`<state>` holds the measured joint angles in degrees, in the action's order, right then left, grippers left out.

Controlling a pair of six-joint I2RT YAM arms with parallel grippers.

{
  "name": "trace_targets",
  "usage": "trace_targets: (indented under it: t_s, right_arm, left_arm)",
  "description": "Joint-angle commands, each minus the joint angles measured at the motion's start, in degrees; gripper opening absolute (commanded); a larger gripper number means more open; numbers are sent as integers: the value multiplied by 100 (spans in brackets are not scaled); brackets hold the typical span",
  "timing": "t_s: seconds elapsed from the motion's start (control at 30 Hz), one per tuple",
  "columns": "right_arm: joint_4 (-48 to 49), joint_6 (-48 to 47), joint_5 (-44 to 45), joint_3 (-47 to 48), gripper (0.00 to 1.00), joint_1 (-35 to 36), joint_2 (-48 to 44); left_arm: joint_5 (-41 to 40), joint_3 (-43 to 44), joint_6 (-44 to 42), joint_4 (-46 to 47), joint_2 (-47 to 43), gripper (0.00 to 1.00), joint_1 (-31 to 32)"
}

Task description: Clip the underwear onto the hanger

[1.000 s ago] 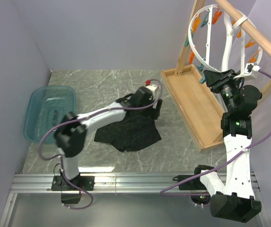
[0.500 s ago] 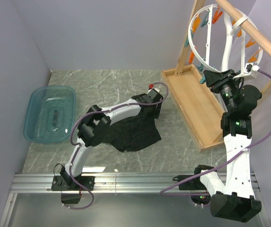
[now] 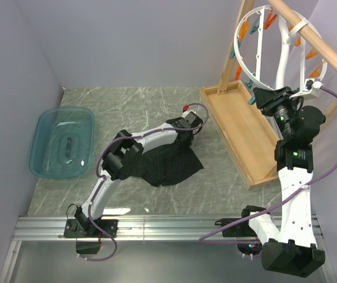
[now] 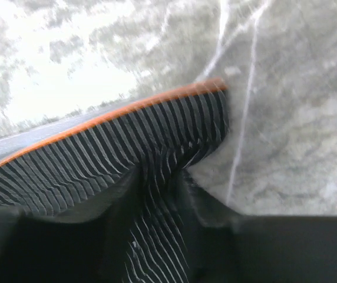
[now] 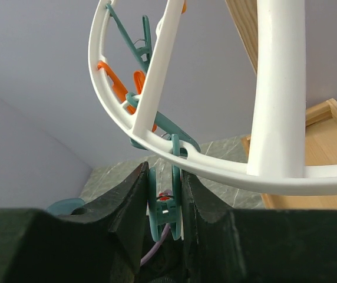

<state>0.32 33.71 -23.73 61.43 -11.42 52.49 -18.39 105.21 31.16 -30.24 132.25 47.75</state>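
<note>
The black striped underwear (image 3: 168, 166) lies on the marble tabletop, with an orange-edged waistband (image 4: 127, 110) in the left wrist view. My left gripper (image 3: 187, 131) is down on its far right edge. The jaws pinch a puckered fold of the fabric (image 4: 157, 200). The white round hanger (image 3: 282, 56) hangs from the wooden rack at the upper right. My right gripper (image 3: 264, 97) is raised at the ring's lower rim (image 5: 215, 169), shut on a teal clothespin (image 5: 164, 207) that dangles from it.
A teal plastic bin (image 3: 45, 127) sits at the left. A shallow wooden tray (image 3: 239, 130) forms the base of the wooden rack (image 3: 310, 35) on the right. More orange clothespins (image 3: 251, 26) and teal ones hang round the ring.
My left arm stretched out further, and its jaws closed down onto the underwear's far edge. The garment bunched and shifted slightly. The right arm and clothespin have not moved.
</note>
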Motion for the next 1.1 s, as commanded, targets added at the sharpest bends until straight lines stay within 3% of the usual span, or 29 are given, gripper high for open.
trace_targets:
  t_s: [0.0,0.07,0.1,0.17,0.27,0.3,0.4,0.43,0.53,0.73,1.07]
  right_arm:
    - [232,-119,-123,1,0,-18,-37]
    - [232,-111,-141,9,0,-27,-28]
    - [232,-102,-150,9,0,-18,-20]
    - [249,-93,-176,9,0,-18,-19]
    - [250,-58,-211,9,0,-18,-19]
    - [258,-41,-220,9,0,-18,-19]
    - [276,-14,-238,-17,0,-18,-28]
    - [285,-5,-246,-26,0,-27,-46]
    - [285,74,-282,-78,0,-18,-63]
    - [232,162,-343,-131,0,-18,-90]
    - [144,346,-387,-175,0,-27,-125]
  left_arm:
    - [432,26,75,-167,494,33,-90]
    - [591,87,14,-158,539,19,-125]
    - [617,175,-117,-106,522,6,-117]
    - [591,237,-285,0,417,0,-108]
    - [241,-218,-890,920,-241,0,32]
    - [118,-716,-1371,1759,-730,0,94]
    - [-313,-1718,-2434,3054,-1584,0,384]
    - [-392,-1897,-2674,3807,-1718,0,515]
    - [-639,-2224,-3387,4760,-2009,0,674]
    - [-991,-2496,-4416,6125,-2194,0,885]
    - [-1560,-1926,-4513,7206,-2352,0,903]
